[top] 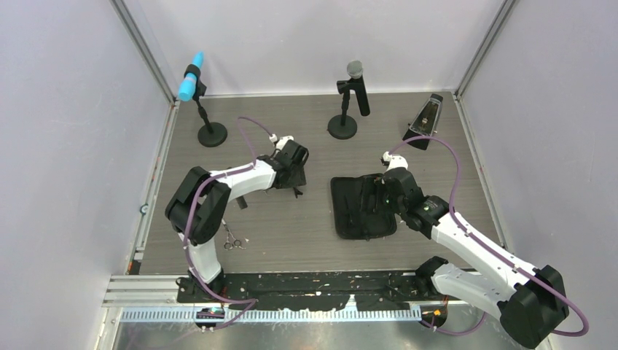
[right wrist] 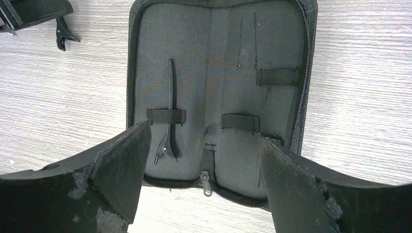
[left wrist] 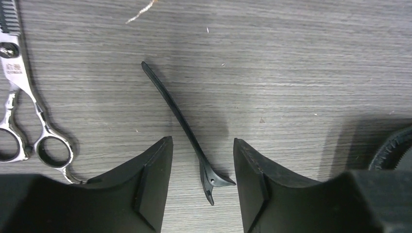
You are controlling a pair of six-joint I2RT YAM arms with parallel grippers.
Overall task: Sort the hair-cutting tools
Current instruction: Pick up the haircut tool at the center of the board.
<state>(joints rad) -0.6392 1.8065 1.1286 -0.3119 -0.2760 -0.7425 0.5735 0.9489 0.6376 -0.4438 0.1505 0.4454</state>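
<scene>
A thin black hair clip (left wrist: 170, 104) lies flat on the grey table. My left gripper (left wrist: 202, 143) is open and low over it, one finger on each side of the clip's hinged end, neither touching. Silver scissors (left wrist: 19, 97) lie just left of that gripper, and a second pair of scissors (top: 233, 240) lies near the left arm's base. The black zip case (right wrist: 228, 63) lies opened flat, with another hair clip (right wrist: 170, 97) tucked under an elastic strap (right wrist: 166, 116) on its left half. My right gripper (right wrist: 204, 133) hangs open above the case's near edge, holding nothing.
Two microphones on round bases stand at the back, a blue-tipped microphone (top: 193, 84) and a grey-headed microphone (top: 353, 80). A dark wedge-shaped object (top: 426, 120) sits at the back right. White walls enclose the table on three sides. The case's zip pull (right wrist: 207, 180) lies near my right fingers.
</scene>
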